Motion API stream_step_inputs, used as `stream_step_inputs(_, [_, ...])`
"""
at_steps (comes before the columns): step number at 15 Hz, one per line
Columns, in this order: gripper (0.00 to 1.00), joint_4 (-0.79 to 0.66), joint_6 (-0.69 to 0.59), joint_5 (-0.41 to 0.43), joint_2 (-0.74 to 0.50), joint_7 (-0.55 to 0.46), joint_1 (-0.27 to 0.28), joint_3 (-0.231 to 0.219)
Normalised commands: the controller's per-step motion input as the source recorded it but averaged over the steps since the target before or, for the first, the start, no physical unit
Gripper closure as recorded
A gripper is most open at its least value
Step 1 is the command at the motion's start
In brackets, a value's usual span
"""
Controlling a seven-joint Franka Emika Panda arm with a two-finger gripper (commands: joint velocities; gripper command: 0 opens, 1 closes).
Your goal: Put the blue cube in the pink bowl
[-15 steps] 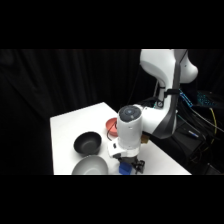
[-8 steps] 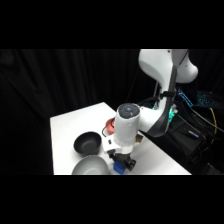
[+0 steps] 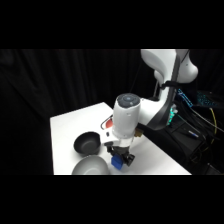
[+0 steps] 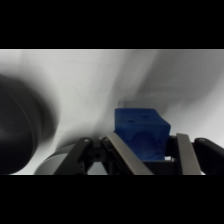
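- The white table carries two bowls at its near end and a pink one farther back, with the arm reaching down over them.
- The grey bowl sits at the front edge; the black bowl lies just behind it.
- The pink bowl is mostly hidden behind the arm; only a red sliver shows.
- The gripper is low over the table, its two fingers narrowed around the blue cube, apparently pinching it.
- The cube sits beside the grey bowl, outside the pink one.
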Motion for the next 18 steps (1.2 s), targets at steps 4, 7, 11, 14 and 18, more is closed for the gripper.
stream_step_inputs(4, [0.77, -0.17, -0.37, 0.196, -0.49, -0.12, -0.199, 0.179])
stream_step_inputs(7, [0.77, -0.16, -0.26, 0.292, -0.42, -0.22, -0.247, 0.144])
stream_step_inputs(11, [0.77, -0.35, -0.07, 0.286, -0.47, -0.23, -0.241, 0.06])
stream_step_inputs(14, [0.77, -0.56, 0.06, 0.231, -0.59, -0.16, -0.174, -0.013])
stream_step_inputs(18, [0.77, -0.57, 0.06, 0.131, -0.63, -0.06, -0.111, -0.075])
